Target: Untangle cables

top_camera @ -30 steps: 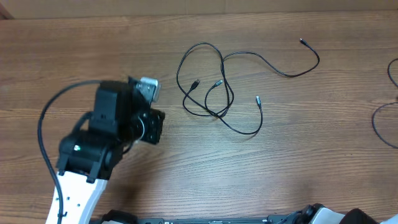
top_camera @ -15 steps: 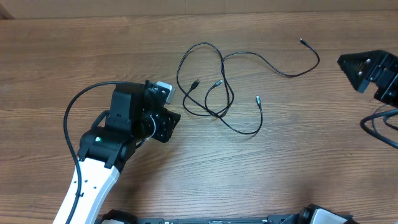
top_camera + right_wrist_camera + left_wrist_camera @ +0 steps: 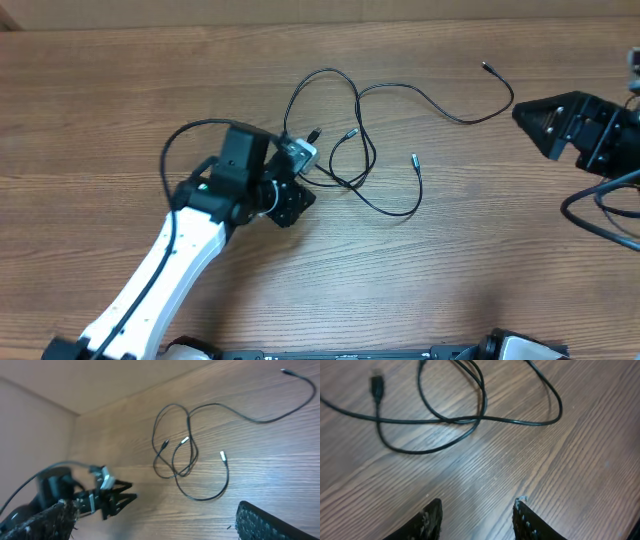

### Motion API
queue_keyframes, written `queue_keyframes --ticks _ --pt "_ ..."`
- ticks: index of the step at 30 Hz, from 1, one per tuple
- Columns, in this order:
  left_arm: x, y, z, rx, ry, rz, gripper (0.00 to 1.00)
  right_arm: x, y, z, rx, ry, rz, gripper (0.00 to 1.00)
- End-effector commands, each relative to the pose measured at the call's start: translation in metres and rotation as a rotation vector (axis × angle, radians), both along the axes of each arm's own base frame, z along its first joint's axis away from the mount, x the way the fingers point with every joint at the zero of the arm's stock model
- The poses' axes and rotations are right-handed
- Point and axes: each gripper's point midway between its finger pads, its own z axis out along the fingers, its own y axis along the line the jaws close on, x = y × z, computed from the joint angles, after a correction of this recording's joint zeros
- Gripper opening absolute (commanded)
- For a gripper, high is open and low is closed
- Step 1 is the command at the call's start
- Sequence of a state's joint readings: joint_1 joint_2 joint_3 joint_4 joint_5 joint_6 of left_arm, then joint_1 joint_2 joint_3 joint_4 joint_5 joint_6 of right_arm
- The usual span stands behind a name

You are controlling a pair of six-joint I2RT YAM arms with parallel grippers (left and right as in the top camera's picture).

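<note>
The cables lie in a loose tangle of thin black loops on the wooden table. One long cord runs off to the right and ends in a plug. My left gripper is low at the tangle's left edge. In the left wrist view it is open with only bare wood between its fingers, and the cables lie just ahead. My right gripper is at the right, open wide, empty and well short of the cables.
A thicker black arm cable loops at the right edge, and another arches over the left arm. A tan wall runs along the table's far side.
The left arm has swung right, up to the tangle, and its jaws have spread wider. The right gripper has come in from the right edge toward the cables.
</note>
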State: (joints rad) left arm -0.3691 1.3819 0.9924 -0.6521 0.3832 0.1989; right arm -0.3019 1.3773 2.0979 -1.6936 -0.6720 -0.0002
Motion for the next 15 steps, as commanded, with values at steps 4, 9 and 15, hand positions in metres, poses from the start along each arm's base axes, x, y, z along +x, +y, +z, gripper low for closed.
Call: queue_keyframes --ticks 4,9,15 --pt "0.003 -0.019 -0.025 0.027 -0.008 -0.123 0.45 -0.005 0.021 0.003 -0.011 -0.021 0.086 1.0" --pt "0.023 -0.025 -0.044 0.063 -0.078 -0.191 0.52 -0.007 0.032 0.003 -0.012 -0.027 0.128 1.0" --pt "0.052 -0.028 -0.084 0.126 -0.132 -0.215 0.65 -0.006 0.033 0.004 -0.014 -0.032 0.133 1.0"
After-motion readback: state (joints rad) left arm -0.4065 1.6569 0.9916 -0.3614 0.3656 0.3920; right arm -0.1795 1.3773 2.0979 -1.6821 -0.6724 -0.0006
